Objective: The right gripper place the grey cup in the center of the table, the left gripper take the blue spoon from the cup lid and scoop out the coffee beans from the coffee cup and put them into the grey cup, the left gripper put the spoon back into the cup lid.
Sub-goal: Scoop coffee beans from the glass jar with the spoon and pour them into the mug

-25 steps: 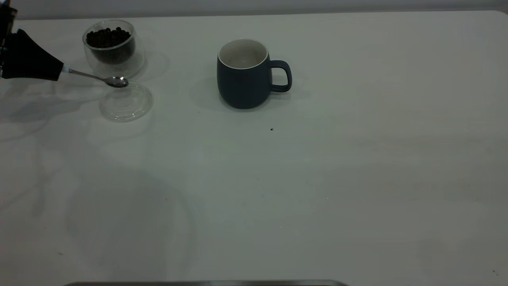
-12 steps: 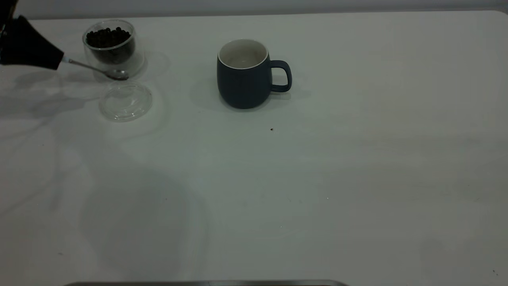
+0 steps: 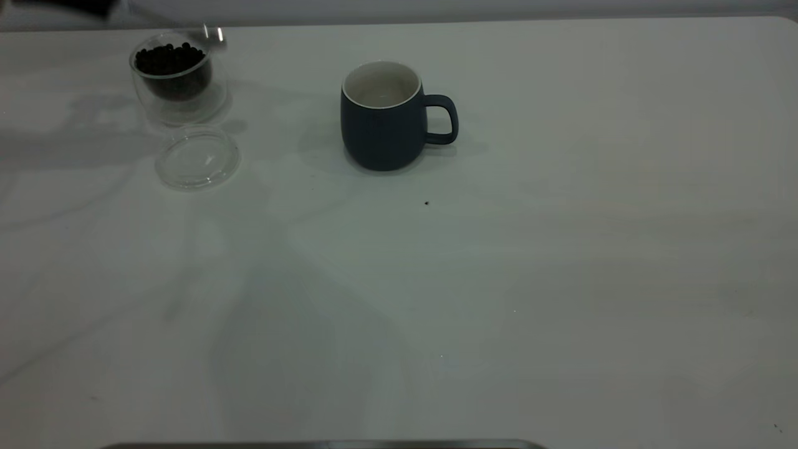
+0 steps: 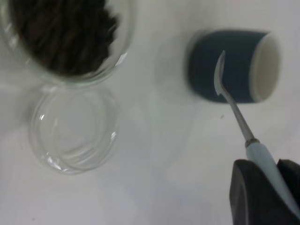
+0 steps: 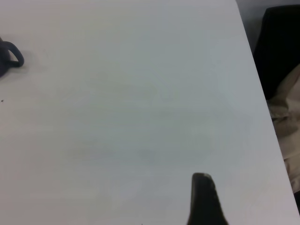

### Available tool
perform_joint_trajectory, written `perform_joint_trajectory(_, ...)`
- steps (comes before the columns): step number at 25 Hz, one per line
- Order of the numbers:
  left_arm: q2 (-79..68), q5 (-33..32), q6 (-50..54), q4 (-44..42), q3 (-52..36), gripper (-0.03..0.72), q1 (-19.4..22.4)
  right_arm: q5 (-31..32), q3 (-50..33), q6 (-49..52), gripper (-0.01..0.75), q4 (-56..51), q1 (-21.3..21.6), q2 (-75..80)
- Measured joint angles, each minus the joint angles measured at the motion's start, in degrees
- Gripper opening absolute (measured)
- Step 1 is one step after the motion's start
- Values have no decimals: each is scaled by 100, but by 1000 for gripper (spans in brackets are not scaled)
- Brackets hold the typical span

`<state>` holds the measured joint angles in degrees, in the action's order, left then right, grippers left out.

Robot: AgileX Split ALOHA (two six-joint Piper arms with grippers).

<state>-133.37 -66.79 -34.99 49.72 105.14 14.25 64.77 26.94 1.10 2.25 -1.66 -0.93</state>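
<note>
Fingers of the left gripper (image 4: 265,187) pinch the blue spoon (image 4: 243,129) by its pale handle, bowl raised above the coffee cup (image 3: 177,78) of coffee beans (image 3: 169,57) at upper left of the exterior frame. Below it lies the cup lid (image 3: 197,157); the grey cup (image 3: 386,115) stands upper centre on the table (image 3: 499,280). Right gripper (image 5: 204,201): empty.

A bare test bench rather than a lived-in kitchen: one large plain off-white table (image 3: 561,249) against a blank pale wall (image 3: 436,9), carrying only a few staged props, far left and centre, with beige cloth and something black beside its right edge.
</note>
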Motion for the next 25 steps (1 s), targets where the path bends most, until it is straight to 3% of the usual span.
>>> perform_joint_trajectory(10,2724,0,653,-600,-117,121,5,0,0,7,458,0,0,0)
perform_joint_trajectory(15,4019,0,317,-954,-1779,121,31,0,0,7,458,0,0,0)
perform_joint_trajectory(20,3771,297,-603,-877,-3538,121,548,0,0,7,458,-1,0,0)
perform_joint_trajectory(25,2451,334,-1400,248,-3370,121,1222,0,0,7,458,-1,0,0)
